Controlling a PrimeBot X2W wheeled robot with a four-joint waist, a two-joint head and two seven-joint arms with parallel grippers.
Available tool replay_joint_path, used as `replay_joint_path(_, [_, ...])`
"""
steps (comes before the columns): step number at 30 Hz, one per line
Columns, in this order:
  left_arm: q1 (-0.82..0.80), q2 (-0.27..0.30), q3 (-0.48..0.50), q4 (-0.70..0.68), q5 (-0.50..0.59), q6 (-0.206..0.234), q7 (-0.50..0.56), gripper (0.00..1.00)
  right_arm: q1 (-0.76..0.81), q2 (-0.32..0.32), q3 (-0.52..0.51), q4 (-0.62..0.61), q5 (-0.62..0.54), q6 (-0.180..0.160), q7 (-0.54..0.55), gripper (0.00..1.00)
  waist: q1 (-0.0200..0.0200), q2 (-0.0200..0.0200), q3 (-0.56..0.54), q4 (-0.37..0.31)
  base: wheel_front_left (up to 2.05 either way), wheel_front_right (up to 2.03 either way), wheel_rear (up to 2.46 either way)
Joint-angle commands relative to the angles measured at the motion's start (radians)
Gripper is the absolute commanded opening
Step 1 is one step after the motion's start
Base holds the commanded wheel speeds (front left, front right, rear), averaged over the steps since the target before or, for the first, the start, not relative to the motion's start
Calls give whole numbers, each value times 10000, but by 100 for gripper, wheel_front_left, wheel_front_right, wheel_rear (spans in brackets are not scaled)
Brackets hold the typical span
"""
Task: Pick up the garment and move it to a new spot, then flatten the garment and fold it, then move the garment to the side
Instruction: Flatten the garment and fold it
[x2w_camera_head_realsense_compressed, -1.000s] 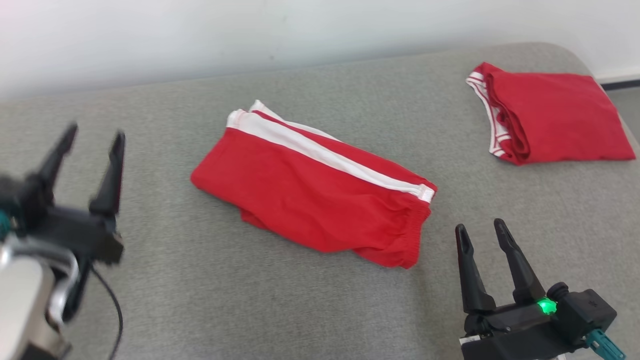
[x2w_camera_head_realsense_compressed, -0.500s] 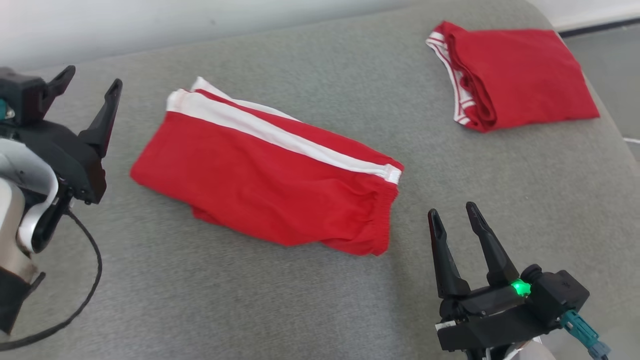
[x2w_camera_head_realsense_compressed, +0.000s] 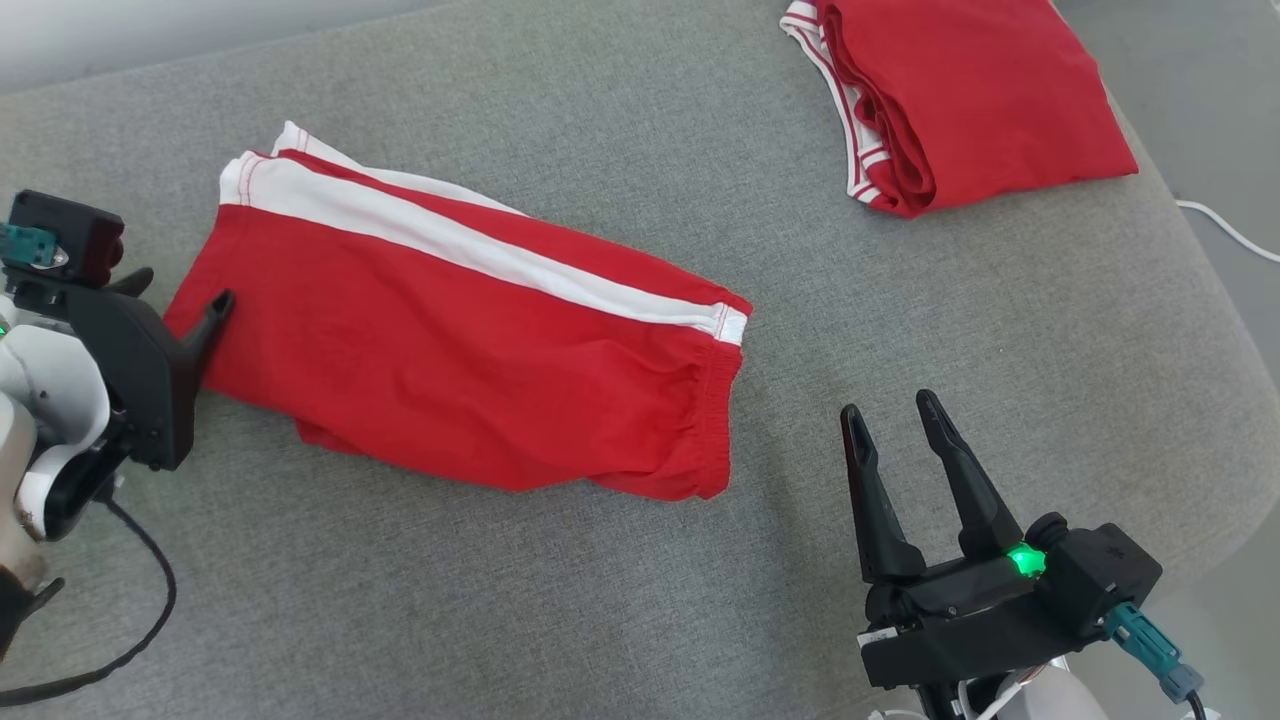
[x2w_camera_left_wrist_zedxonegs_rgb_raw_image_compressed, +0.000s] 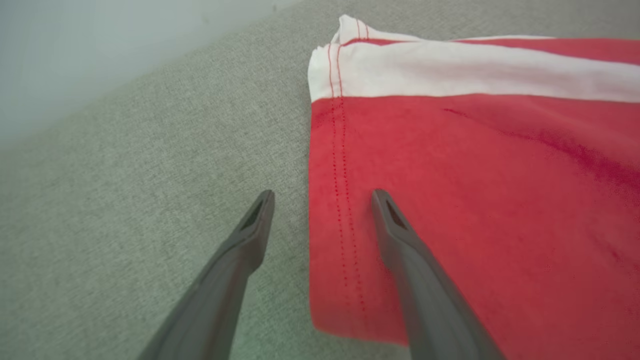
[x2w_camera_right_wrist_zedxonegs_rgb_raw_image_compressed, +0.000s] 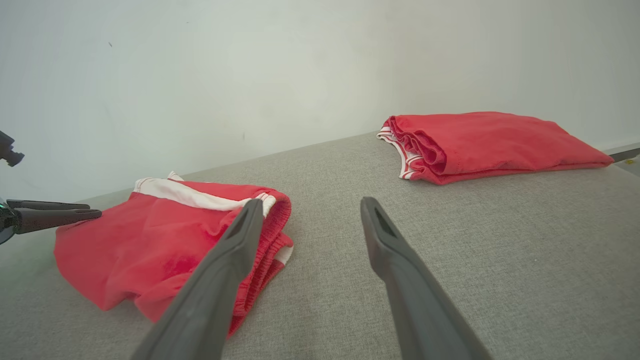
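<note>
While the red shorts (x2w_camera_head_realsense_compressed: 470, 350) lie folded mid-way across the grey cushion (x2w_camera_head_realsense_compressed: 600, 600), the left gripper (x2w_camera_left_wrist_zedxonegs_rgb_raw_image_compressed: 322, 194) is spread wide and empty, one finger over their hem and one over the cushion. The right gripper (x2w_camera_head_realsense_compressed: 889, 405), likewise parted and empty, hovers near the waistband.

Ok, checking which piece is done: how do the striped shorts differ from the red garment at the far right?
The shorts lie spread long; the far garment is a compact layered stack. The shorts carry a broad white stripe; the far garment only thin white trim. The open left gripper straddles the shorts' hem; the far garment lies unattended. Both are red, on grey cushion.
</note>
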Motion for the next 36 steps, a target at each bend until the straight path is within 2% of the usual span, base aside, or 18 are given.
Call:
replay_joint_path(1, [-112, 65, -52, 32, -37, 18, 62, 100, -55, 31, 2, 5, 6, -22, 0, 100, -2, -1, 58, -46, 0, 0, 0])
replay_joint_path(6, [-294, 177, -548, 268, -315, 19, 573, 100, -180, 35, 13, 59, -37, -22, 1, 100, -2, -1, 120, -44, 0, 0, 0])
replay_joint_path(13, [-294, -172, -853, 585, -1019, 14, 1388, 100, -276, 32, 92, 152, -92, -22, -1, 100, -2, -1, 150, -25, 0, 0, 0])
replay_joint_path(14, [-312, -208, -896, 523, -1107, 9, 1446, 75, -282, 34, 90, 164, -100, -22, -1, 100, -2, -1, 141, -15, 0, 0, 0])
replay_joint_path(16, [-344, -236, -926, 480, -1188, 10, 1500, 0, -293, 33, 104, 193, -121, -22, -1, 100, -2, -1, 105, 14, 0, 0, 0])
replay_joint_path(22, [-258, -406, -938, 410, -1493, 18, 974, 0, -235, 5, 90, 308, -306, -22, -1, 100, -2, -1, -277, 270, 0, 0, 0])
replay_joint_path(36, [1127, -541, -1105, -653, -2067, 68, -610, 0, 490, -401, -215, 617, -378, -22, -1, 100, -2, -1, -1870, 1581, 0, 0, 0])
